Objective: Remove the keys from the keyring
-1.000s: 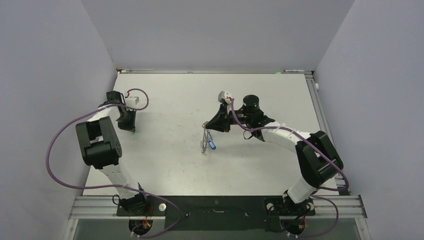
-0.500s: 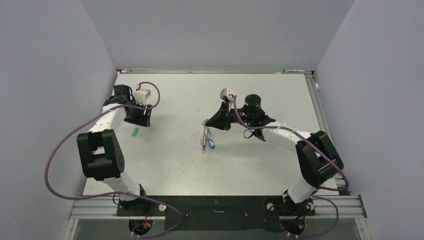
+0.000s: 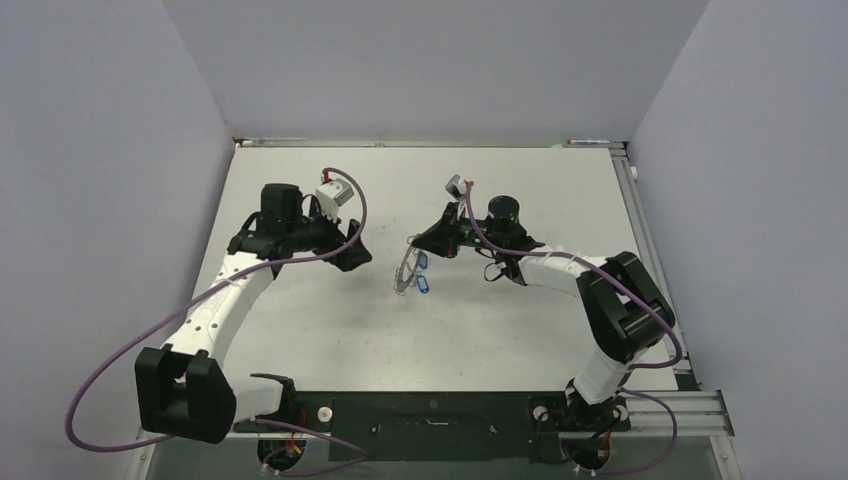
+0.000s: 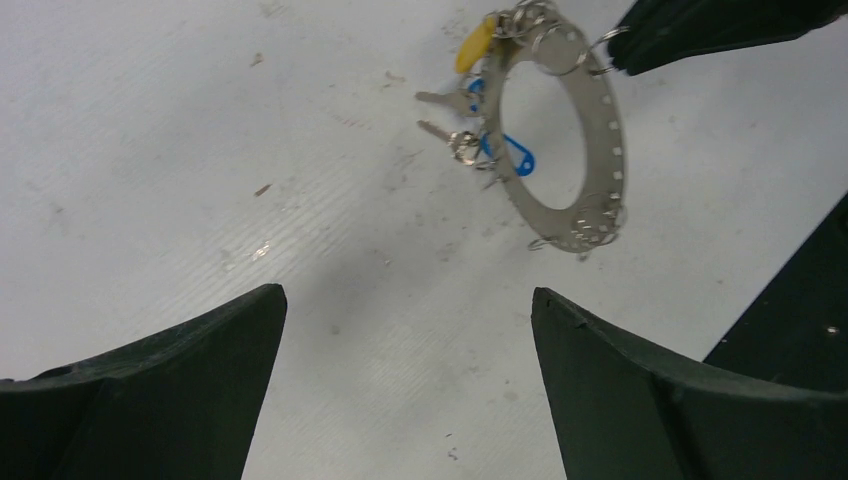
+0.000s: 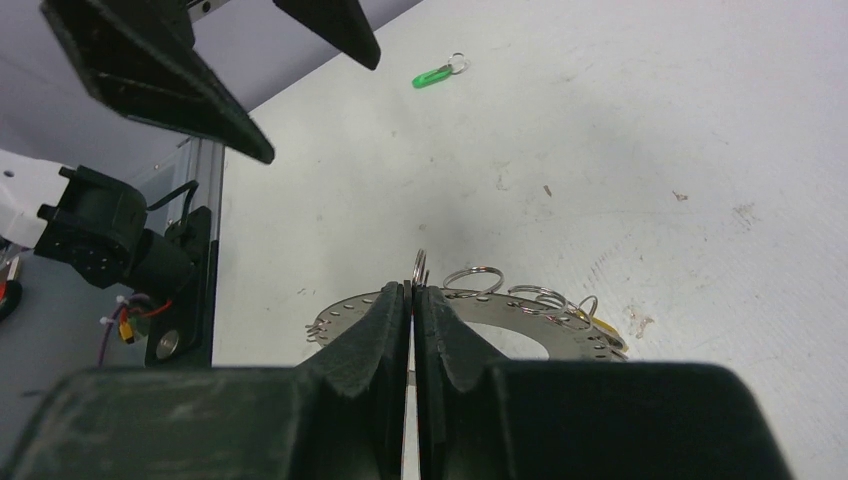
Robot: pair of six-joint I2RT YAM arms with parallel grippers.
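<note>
The keyring (image 4: 606,130) is a flat silver ring with small holes, held tilted well above the table near its middle (image 3: 404,274). My right gripper (image 5: 413,288) is shut on the keyring's (image 5: 495,317) rim. Keys with a yellow tag (image 4: 475,45) and a blue tag (image 4: 515,155) hang from the keyring, along with bare silver keys (image 4: 445,100) and small split rings. A key with a green tag (image 5: 432,75) lies loose on the table. My left gripper (image 4: 405,300) is open and empty, a short way left of the keyring (image 3: 355,248).
The white table (image 3: 520,330) has walls on three sides and a metal rail (image 3: 640,230) along its right edge. In the right wrist view the left gripper's fingers (image 5: 150,70) hang overhead at the upper left.
My left gripper opened, left the green-tagged key on the table at the left, and swung right towards the keyring. The right gripper kept its grip and tilted the keyring slightly.
</note>
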